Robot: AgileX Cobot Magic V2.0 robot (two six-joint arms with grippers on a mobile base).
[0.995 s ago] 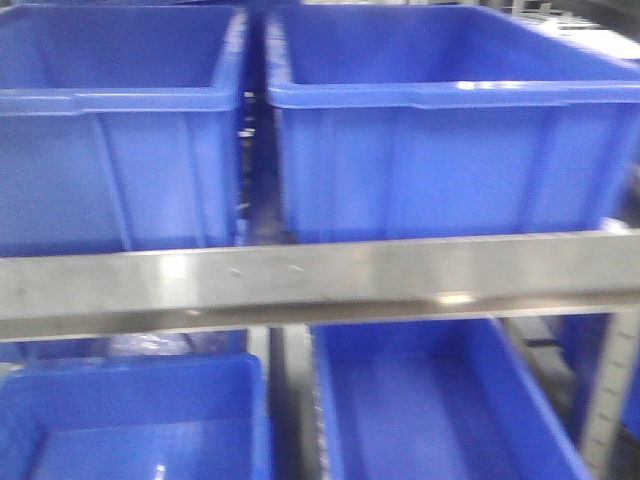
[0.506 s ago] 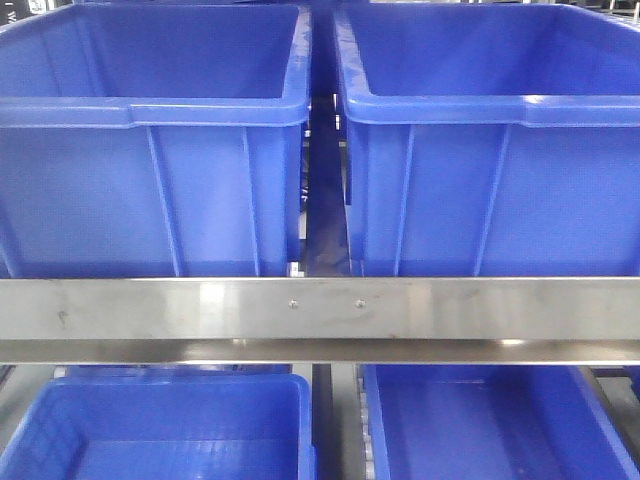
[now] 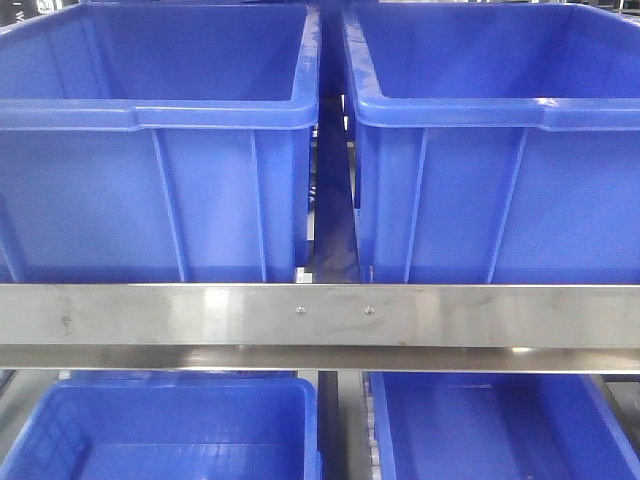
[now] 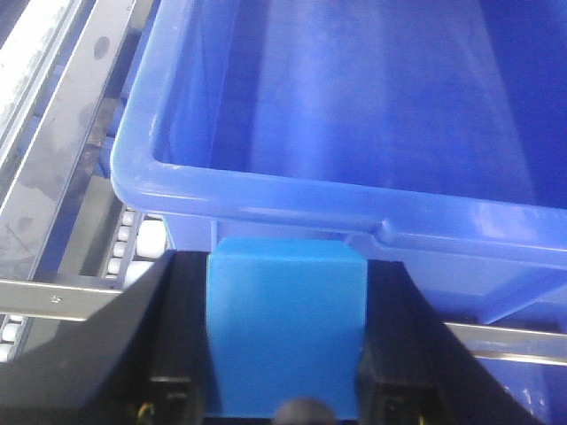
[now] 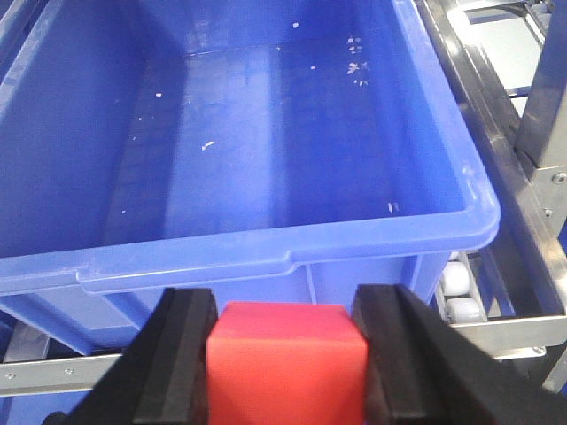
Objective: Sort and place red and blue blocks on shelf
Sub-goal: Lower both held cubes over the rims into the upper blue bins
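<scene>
In the left wrist view my left gripper (image 4: 285,288) is shut on the blue block (image 4: 285,336), a matte cube filling the gap between the black fingers (image 4: 168,310). It sits just before the near rim of a big blue bin (image 4: 266,190). My right gripper (image 5: 285,314) is shut on the red block (image 5: 288,367), likewise just short of another blue bin's front rim (image 5: 266,250). The shelf's steel front rail (image 3: 150,315), with two small screws, runs across the front view. Neither gripper shows in the front view.
Two big blue bins (image 3: 150,190) (image 3: 500,190) stand side by side on the upper tier, with a narrow gap between them. Two more bins (image 3: 170,430) (image 3: 500,430) sit below. White rollers (image 5: 461,288) and steel frame posts (image 5: 549,97) flank the right bin.
The front view has gone from blurred to sharp. Bins and rail have shifted right and down in it, so the gap between the upper bins is now near the middle.
</scene>
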